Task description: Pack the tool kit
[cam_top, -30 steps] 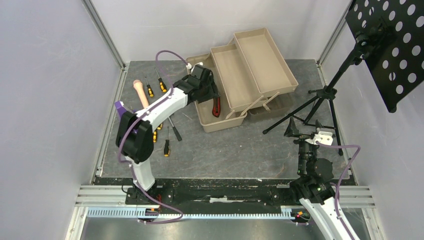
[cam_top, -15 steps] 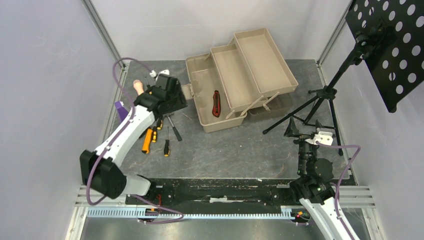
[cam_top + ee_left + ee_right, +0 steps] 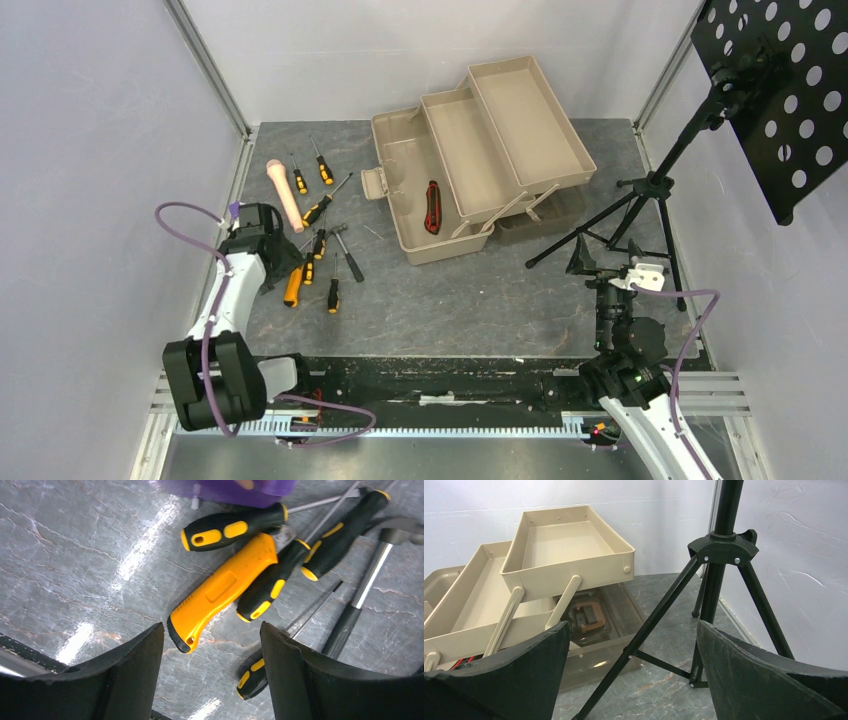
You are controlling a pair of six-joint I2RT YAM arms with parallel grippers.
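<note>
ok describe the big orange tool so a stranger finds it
Left of the open tan toolbox, loose tools lie scattered. The orange tool is at their near-left edge, beside the left gripper. Its thick handle is solid orange; the screwdrivers are black with orange patches.

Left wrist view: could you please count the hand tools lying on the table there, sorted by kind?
Black-and-yellow screwdrivers: 4
Orange-handled tool: 1
Hammer: 1
Total: 6
</note>
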